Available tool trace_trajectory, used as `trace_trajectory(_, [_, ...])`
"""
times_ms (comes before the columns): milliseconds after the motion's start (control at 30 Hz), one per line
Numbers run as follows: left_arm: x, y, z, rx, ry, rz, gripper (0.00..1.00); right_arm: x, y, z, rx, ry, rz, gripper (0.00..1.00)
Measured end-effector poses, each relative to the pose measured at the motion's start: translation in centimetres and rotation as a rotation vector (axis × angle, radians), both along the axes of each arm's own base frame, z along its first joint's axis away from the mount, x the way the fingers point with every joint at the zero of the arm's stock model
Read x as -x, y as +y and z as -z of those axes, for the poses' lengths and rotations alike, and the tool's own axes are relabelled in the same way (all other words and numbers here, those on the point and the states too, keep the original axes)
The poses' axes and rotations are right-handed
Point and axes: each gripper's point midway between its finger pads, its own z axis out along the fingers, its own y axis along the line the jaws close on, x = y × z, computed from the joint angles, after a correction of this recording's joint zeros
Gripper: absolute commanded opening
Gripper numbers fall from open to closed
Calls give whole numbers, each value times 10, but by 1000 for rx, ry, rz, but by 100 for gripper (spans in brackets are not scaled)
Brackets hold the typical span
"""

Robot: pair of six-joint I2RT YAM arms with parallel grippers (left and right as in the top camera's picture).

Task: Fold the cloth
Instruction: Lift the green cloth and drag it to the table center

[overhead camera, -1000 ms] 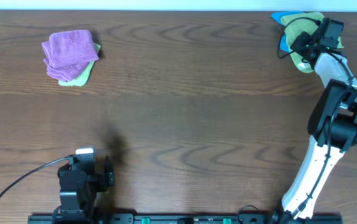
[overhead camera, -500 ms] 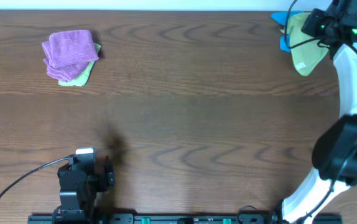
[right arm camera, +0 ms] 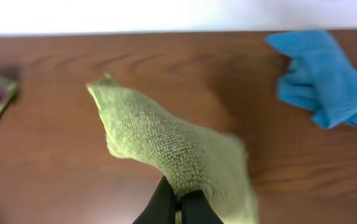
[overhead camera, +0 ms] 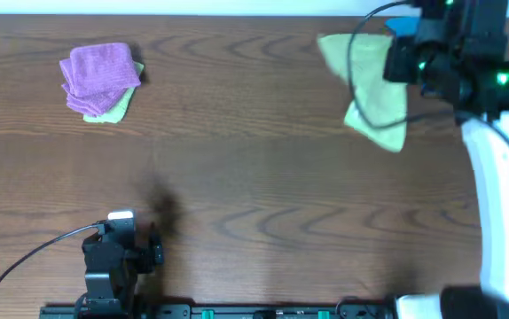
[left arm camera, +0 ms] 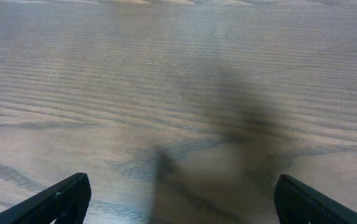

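Brown wood-grain counter [overhead camera: 254,177] spreads wide, and over its far right part the lime cloth [right arm camera: 178,149] hangs crumpled, pinched by the closed right claw [right arm camera: 177,198], with the blue cloth [right arm camera: 321,78] lying just beyond. At the near left edge, the left claw [left arm camera: 181,193] gapes wide, holding nothing.

Lime yellow-green across the cloth [right arm camera: 178,149], finely nubbed, without print. Plain bright blue on the blue towel [right arm camera: 321,78]. Purple on the purple towel [overhead camera: 99,75], paler green on the pale green towel [overhead camera: 118,108] beneath. Dark brown on the worktop [overhead camera: 254,159], streaked with wavy wood grain. Black on the right tool [right arm camera: 178,198] and the left tool [left arm camera: 181,198]. White on the right arm [overhead camera: 503,204], black near the wrist, with a green light [overhead camera: 503,80].
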Motion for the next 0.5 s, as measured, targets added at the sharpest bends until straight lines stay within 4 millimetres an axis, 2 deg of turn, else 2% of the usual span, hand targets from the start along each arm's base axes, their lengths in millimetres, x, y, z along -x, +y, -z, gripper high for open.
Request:
trace_trajectory(133, [0,0,0,0,0,0,95,34,45,-11,0,4,-129,1])
trace_trajectory(333, [0,0,0,0,0,0,95,70,111,-6,0,40,-323,1])
trace_trajectory(500, [0,0,0,0,0,0,95,99,157,-7,-7,45,-464,2])
